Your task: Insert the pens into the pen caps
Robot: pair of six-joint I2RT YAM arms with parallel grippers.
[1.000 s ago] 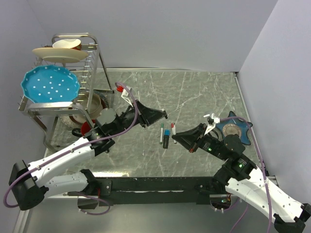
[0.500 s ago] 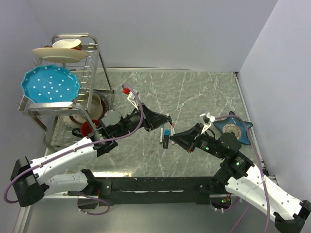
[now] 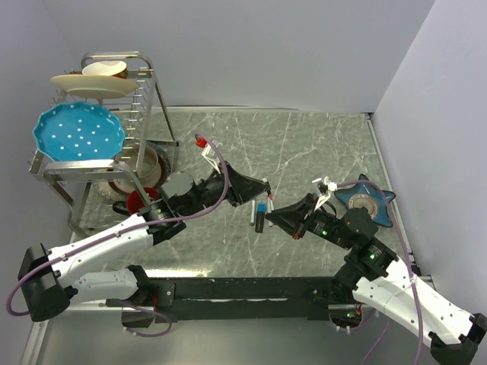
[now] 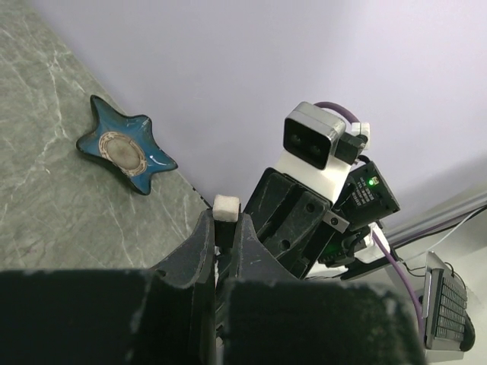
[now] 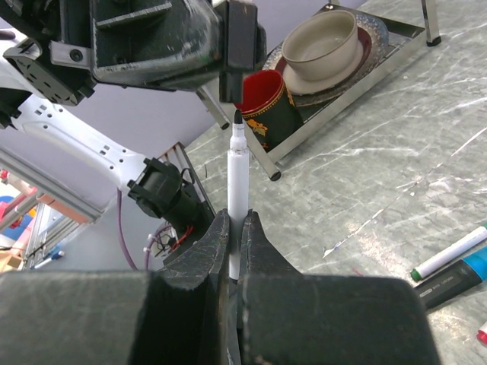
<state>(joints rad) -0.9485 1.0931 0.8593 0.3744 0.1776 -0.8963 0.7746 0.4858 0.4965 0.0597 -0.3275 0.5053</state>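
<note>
A metal dish rack [image 3: 118, 55] stands at the far left of a grey marble-patterned table [image 3: 304, 144]. It holds a blue plate [image 3: 78, 134], with a red mug [image 3: 135, 201] on the shelf below. The left arm reaches from there toward the middle of the table, and the left gripper [image 3: 259, 186] is closed tight on a small dark cap [image 5: 242, 32], held above the table. The cap's outer end looks white in the left wrist view. On the table just below and between the two grippers lie a thin pen [image 3: 253, 213] with a green end and, beside it, a thick black pen [image 3: 260, 218] with blue trim. Facing the left gripper from the right, the right gripper [image 3: 278, 215] is clamped on the barrel of a white pen [image 5: 237, 175]. Its dark tip points at the cap, just short of it and not inside. Further right, near the table edge, sits a blue star-shaped dish [image 3: 365, 201].
</note>
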